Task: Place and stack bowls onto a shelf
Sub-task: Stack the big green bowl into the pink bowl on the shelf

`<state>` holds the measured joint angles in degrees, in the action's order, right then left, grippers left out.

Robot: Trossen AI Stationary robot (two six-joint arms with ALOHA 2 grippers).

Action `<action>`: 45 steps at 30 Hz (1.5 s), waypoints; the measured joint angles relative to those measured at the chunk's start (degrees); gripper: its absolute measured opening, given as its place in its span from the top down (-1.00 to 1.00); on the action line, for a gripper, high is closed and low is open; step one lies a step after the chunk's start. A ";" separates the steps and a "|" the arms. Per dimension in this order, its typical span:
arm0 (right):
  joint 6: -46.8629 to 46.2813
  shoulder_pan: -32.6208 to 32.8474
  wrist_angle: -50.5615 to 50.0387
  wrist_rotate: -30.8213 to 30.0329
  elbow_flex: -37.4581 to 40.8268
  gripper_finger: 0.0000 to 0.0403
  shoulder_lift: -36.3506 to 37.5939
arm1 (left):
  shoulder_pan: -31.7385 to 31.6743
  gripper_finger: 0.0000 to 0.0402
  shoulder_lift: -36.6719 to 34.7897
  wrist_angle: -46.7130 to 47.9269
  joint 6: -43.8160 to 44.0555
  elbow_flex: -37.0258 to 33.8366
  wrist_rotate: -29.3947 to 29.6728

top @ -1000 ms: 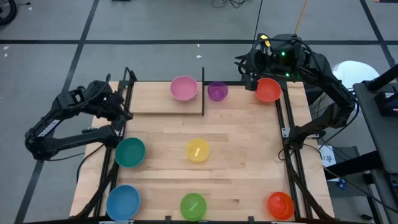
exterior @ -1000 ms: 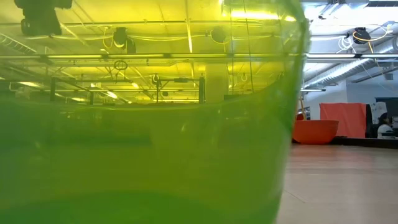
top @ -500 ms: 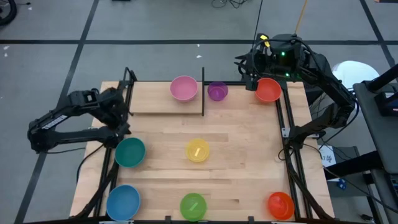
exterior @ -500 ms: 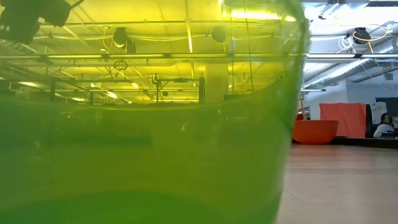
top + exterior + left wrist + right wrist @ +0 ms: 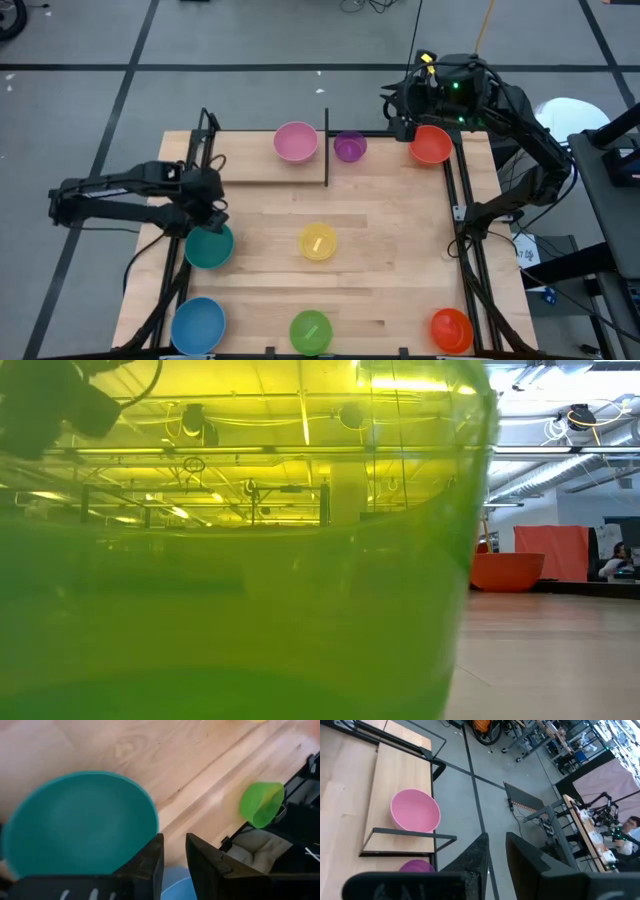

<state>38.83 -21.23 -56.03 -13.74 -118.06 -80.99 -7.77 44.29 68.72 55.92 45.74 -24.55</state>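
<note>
My left claw (image 5: 212, 203) hangs at the left of the high view, just over the upper rim of the teal bowl (image 5: 209, 245); its fingers (image 5: 150, 862) stand apart with a narrow gap and hold nothing. The teal bowl sits upright, mouth up, on the surface (image 5: 390, 230).

My right claw (image 5: 412, 110) is at the upper right, beside the red bowl (image 5: 432, 144) at the surface's top right corner. Its fingers are slightly apart, not clamped.

The shelf (image 5: 255, 160) lies along the top edge of the surface, its long axis running left to right in the high view, with a black rod (image 5: 327, 145) crossing at its right end. The pink bowl (image 5: 296, 141) stands on the shelf, mouth up. The purple bowl (image 5: 349, 147) sits just right of the rod.

Yellow bowl (image 5: 318, 242) at centre; blue bowl (image 5: 198, 324), green bowl (image 5: 311, 331) and orange bowl (image 5: 451, 329) along the bottom edge. All are upright, none stacked. The green bowl fills most of the low view.
</note>
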 joint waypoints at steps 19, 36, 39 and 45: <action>-0.13 0.00 0.00 0.04 0.00 0.70 0.09 | 19.07 0.57 3.17 -13.78 24.06 -7.98 12.85; -0.59 0.00 0.00 0.09 0.00 0.70 0.09 | 26.05 0.57 18.18 -16.99 23.86 -7.98 13.18; -0.59 0.00 0.00 0.24 0.00 0.70 0.09 | 26.69 0.57 20.21 -18.54 23.45 -7.98 13.19; -0.59 0.00 0.01 0.28 0.00 0.70 0.09 | 27.77 0.58 23.30 -19.33 22.68 -7.98 13.19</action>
<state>38.24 -21.23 -56.02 -13.45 -118.06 -80.90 20.00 67.60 49.39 78.60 37.76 -11.35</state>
